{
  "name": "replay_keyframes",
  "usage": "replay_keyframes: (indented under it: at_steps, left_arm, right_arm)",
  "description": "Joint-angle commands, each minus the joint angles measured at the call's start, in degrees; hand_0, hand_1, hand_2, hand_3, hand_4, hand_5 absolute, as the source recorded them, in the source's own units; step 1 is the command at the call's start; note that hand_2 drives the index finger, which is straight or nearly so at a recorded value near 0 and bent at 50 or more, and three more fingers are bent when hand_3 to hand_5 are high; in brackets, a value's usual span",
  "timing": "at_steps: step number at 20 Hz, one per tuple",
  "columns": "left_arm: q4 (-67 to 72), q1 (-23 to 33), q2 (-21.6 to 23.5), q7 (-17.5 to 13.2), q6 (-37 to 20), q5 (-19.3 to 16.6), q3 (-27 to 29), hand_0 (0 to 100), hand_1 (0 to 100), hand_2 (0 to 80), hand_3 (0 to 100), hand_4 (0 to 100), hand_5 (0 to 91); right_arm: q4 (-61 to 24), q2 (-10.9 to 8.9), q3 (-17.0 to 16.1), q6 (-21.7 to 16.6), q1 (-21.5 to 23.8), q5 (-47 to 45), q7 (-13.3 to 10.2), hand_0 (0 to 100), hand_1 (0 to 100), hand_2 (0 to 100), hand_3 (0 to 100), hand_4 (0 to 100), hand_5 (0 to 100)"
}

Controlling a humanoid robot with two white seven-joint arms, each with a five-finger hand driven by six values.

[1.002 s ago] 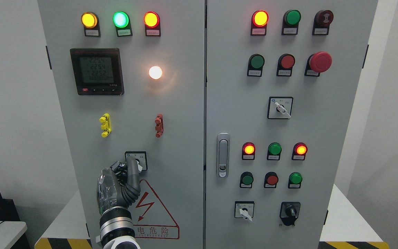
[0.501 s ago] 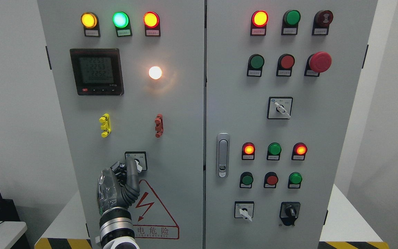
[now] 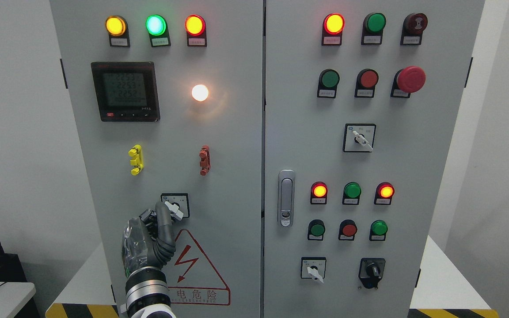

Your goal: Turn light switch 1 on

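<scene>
Far left of frame, low: corner of a white tabletop (image 3: 2, 291) w/ a black device on it, not involved. Leave it.

Lower left-centre: the robot's left hand (image 3: 148, 240), silver-and-black w/ a clear shell over the palm, comes up from the bottom edge. Fingers curled, one dark finger (image 3: 162, 216) stretched up so its tip sits at the lower left of the small square rotary light switch w/ white lever knob (image 3: 174, 206). Looks like touching the lever, not a full grasp; hand is half-clenched, holding nothing. The switch sits in the lower part of the grey left cabinet door (image 3: 228, 176), just above the red-outlined triangular lightning warning sign (image 3: 192, 265) and below the yellow clip (image 3: 135, 160) and red clip (image 3: 204, 160).

To do this step well, my read: keep the fingertip on the lever end, not the hub, for leverage; push along the arc of rotation, not into the door; stop when the detent is felt. Lever now points down-right. Which position is "on" I can't tell, labels too small.

Upper centre: round white lamp (image 3: 199, 92) glows next to the black digital meter (image 3: 125, 91). If that lamp belongs to switch 1, task may be done or nearly so; check it as feedback.

Right half: grey right cabinet door (image 3: 435, 176) w/ its own buttons and selectors, well apart, don't touch. Right hand not visible.
</scene>
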Motion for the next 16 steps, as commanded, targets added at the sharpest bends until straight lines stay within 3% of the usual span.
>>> replay_keyframes:
  at_steps: [1, 5, 16]
  left_arm:
    - [-0.3, 0.1, 0.0, -0.1, -0.2, 0.0, -0.1, 28, 19, 65.6, 100, 100, 85.9]
    - [-0.5, 0.1, 0.0, -0.1, -0.2, 0.0, 0.0, 15, 25, 65.7, 100, 100, 85.9]
    - [-3.3, 3.8, 0.1, -0.1, -0.8, 0.0, 0.2, 11, 24, 65.6, 100, 100, 85.9]
  right_arm:
    - [0.0, -0.02, 1.3, 0.0, 0.0, 0.3, 0.0, 12, 39, 0, 0, 0, 0]
    - [0.0, -0.02, 1.3, 0.0, 0.0, 0.3, 0.0, 12, 39, 0, 0, 0, 0]
    - [0.0, 0.07, 1.3, 0.0, 0.0, 0.3, 0.0, 12, 39, 0, 0, 0, 0]
